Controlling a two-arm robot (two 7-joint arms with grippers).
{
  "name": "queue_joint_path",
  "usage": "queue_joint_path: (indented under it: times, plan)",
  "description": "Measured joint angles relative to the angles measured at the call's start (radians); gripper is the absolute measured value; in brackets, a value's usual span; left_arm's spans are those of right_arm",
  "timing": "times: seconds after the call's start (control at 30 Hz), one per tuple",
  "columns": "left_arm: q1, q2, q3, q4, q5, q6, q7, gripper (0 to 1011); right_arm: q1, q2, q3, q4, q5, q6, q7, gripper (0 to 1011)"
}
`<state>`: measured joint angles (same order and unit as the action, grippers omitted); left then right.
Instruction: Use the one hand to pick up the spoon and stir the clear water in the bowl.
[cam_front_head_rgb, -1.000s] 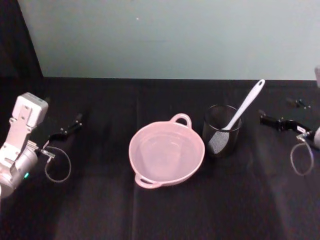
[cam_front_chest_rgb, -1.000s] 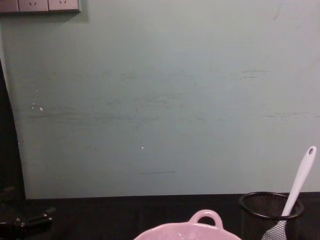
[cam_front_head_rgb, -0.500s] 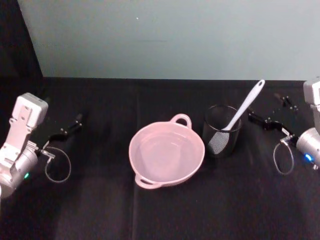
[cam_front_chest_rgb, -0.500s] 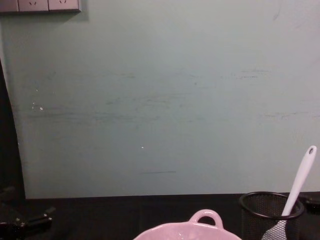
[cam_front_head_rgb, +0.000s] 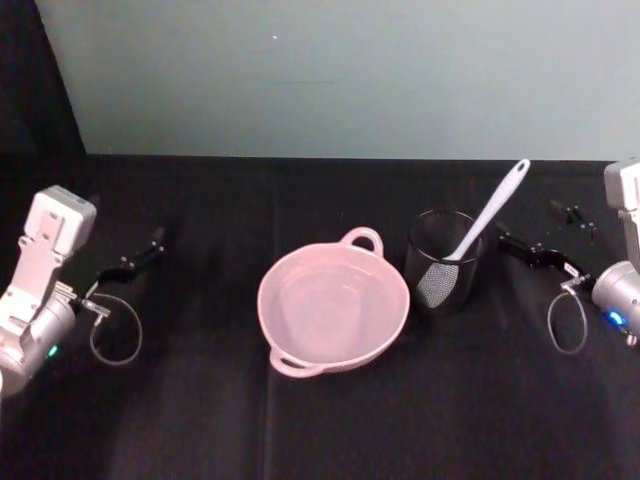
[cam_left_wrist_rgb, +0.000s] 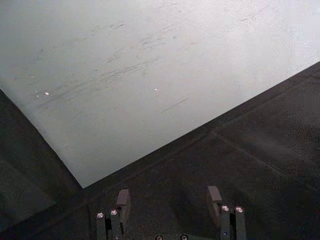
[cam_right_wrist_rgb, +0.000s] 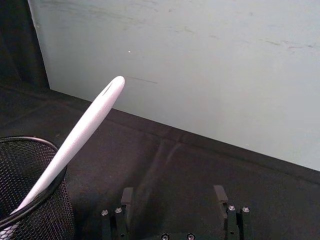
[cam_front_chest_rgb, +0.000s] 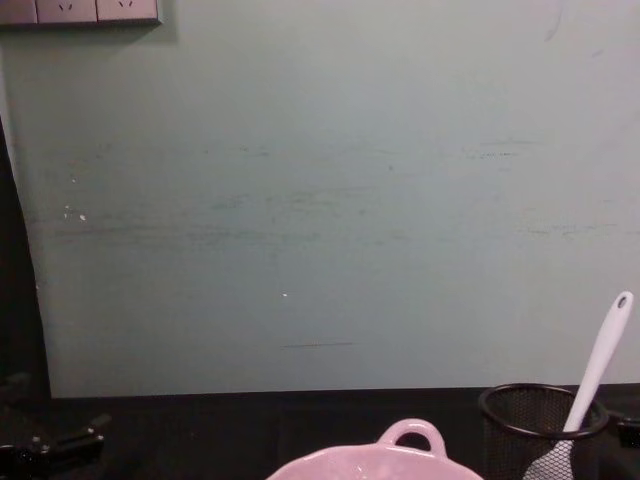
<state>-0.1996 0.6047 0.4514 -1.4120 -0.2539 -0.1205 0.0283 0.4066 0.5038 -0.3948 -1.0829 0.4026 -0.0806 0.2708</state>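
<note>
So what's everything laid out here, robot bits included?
bowl: one, pale pink, middle of the table, clear water inside.
mesh cup: one, black, just right of the bowl.
spoon: one, white, standing in the mesh cup, handle leaning out to the right.
tablecloth: one, black, covering the table.
wall: pale green, behind the table.
sockets: on the wall, upper left.
left gripper: black, open, far left.
right gripper: black, open, right of the cup.

Mesh cup (cam_front_head_rgb: 444, 262): black wire, upright on the counter. Counter (cam_front_head_rgb: 200, 420): covered in black cloth. Wall (cam_front_head_rgb: 340, 70): pale green, scuffed, behind the counter. Sockets (cam_front_chest_rgb: 80, 10): pale plates, high on the wall at the left.
</note>
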Motion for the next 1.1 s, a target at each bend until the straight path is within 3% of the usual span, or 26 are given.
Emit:
queue_joint_path:
  times: [1.1]
  plan:
    - [0.000, 0.000, 0.000, 0.000, 0.000, 0.000, 0.000, 1011, -0.002, 0.003, -0.001, -0.004, 0.001, -0.010, 0.000, 1003]
